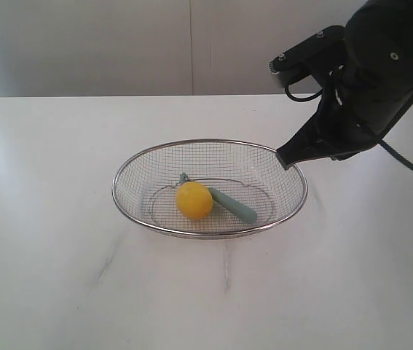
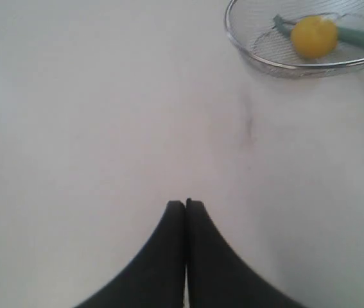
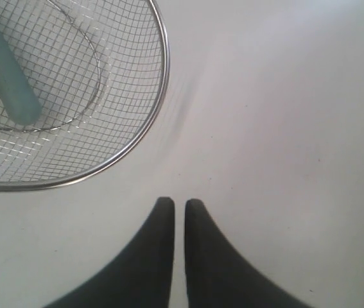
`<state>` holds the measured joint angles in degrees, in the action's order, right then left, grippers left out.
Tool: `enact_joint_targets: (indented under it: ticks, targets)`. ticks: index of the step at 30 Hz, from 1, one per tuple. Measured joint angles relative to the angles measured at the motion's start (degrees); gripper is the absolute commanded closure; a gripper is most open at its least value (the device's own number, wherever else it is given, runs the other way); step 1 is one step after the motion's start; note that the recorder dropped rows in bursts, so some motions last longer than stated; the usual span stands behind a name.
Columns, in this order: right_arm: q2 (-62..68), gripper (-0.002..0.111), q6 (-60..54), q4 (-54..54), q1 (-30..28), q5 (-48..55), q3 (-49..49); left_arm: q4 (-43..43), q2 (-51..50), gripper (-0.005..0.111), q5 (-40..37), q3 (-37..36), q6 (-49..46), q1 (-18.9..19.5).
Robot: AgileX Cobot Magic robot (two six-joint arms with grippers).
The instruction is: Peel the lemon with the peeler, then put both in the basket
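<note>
The yellow lemon (image 1: 194,200) lies inside the wire mesh basket (image 1: 130,164), resting against the teal peeler (image 1: 235,206), whose handle points to the right. My right gripper (image 1: 283,156) hangs just above the basket's right rim, empty. In the right wrist view its fingers (image 3: 178,203) stand almost together with only a thin slit, over bare table beside the basket rim (image 3: 162,70) and the peeler handle (image 3: 5,77). My left gripper (image 2: 185,203) is shut and empty, far from the basket (image 2: 233,38), lemon (image 2: 314,36) and peeler (image 2: 361,38). It does not show in the exterior view.
The basket sits in the middle of a white table (image 1: 60,277) with faint grey marks. A pale wall runs behind the table's far edge. The right arm's dark body and cable (image 1: 381,65) hang over the back right.
</note>
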<state>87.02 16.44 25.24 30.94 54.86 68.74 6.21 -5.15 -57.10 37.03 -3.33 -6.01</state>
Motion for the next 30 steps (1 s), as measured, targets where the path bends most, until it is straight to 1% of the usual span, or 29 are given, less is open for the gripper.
enact_joint_targets:
  ticks: [5,14,15,17,18,19,20,21,22,24,27,30]
  targets:
    - [0.0,0.102,0.0,-2.0,0.0,-0.2,0.0,2.1,4.4,0.107,0.1,0.0,0.0,0.0]
    - [0.0,0.102,0.0,-2.5,0.0,-1.0,0.0,2.8,4.7,0.107,0.2,0.0,0.0,0.0]
    - [0.0,0.102,0.0,-2.5,0.0,-1.0,0.0,3.4,4.8,0.107,1.8,-0.6,0.0,0.0]
    - [0.0,0.102,0.0,-2.5,0.0,-1.0,0.0,3.8,4.9,0.107,9.3,-1.4,0.0,0.0]
    - [0.0,0.102,0.0,-2.5,0.0,-1.0,0.0,3.8,4.9,0.107,17.1,-1.6,0.0,0.0]
    - [0.0,0.102,0.0,-2.5,0.0,-1.0,0.0,3.3,4.9,0.107,21.0,-1.6,0.0,0.0]
    - [0.0,0.102,0.0,-2.5,0.0,-1.0,0.0,1.6,4.9,0.107,26.9,-1.6,0.0,0.0]
    - [0.0,0.102,0.0,-2.5,0.0,-0.9,0.0,0.2,4.9,0.107,29.5,-1.6,0.0,0.0]
    - [0.0,0.102,0.0,-2.5,0.0,-0.9,0.0,-1.7,4.9,0.107,33.6,-2.0,0.0,0.0]
    - [0.0,0.102,0.0,-2.5,0.0,-0.9,0.0,-3.0,4.9,0.107,37.7,-3.3,0.0,0.0]
    - [0.0,0.102,0.0,-2.5,0.0,-0.9,0.0,-3.5,4.9,0.107,41.9,-6.7,0.0,0.0]
    - [0.0,0.102,0.0,-2.5,0.0,-0.9,0.0,-3.6,4.8,0.107,43.4,-10.7,0.0,0.0]
